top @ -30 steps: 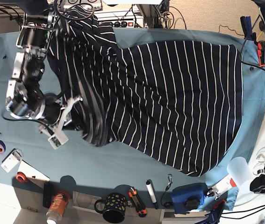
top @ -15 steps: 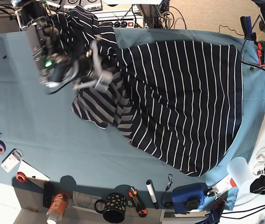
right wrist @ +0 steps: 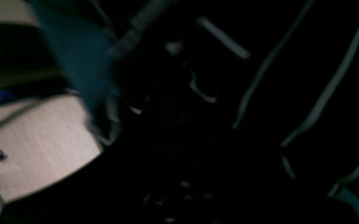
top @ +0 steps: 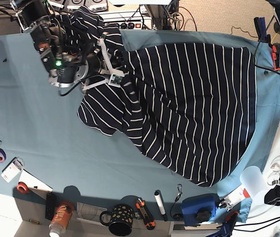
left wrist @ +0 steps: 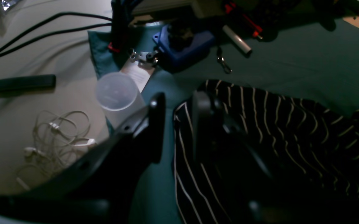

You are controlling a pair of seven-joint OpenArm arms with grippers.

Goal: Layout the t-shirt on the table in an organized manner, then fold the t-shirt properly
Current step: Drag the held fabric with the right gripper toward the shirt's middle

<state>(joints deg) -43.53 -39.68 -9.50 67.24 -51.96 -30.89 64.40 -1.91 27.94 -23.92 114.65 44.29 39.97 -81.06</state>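
The t-shirt (top: 194, 103), dark with thin white stripes, covers the right half of the teal table (top: 31, 123), and one sleeve lies fanned out at its left. My right gripper (top: 107, 74) hovers over the bunched upper-left part of the shirt, its dark fingers against the fabric. The right wrist view is dark and blurred, showing mostly striped cloth (right wrist: 291, 77), so the jaws cannot be read. In the left wrist view my left gripper (left wrist: 179, 99) stands open above the table (left wrist: 307, 62), just left of the shirt's edge (left wrist: 276, 130), with nothing between its fingers.
Along the near edge stand a mug (top: 117, 219), an orange can (top: 60, 217), a marker (top: 159, 203) and a blue box (top: 199, 207). A clear cup (left wrist: 117, 91) and earphones (left wrist: 58, 137) lie off the corner. Tape rolls (top: 0, 155) lie at the left edge.
My right arm swung from the near-left of the shirt up to its far-left corner, dragging the sleeve along. The sleeve now lies spread flatter. The rest of the shirt is unchanged.
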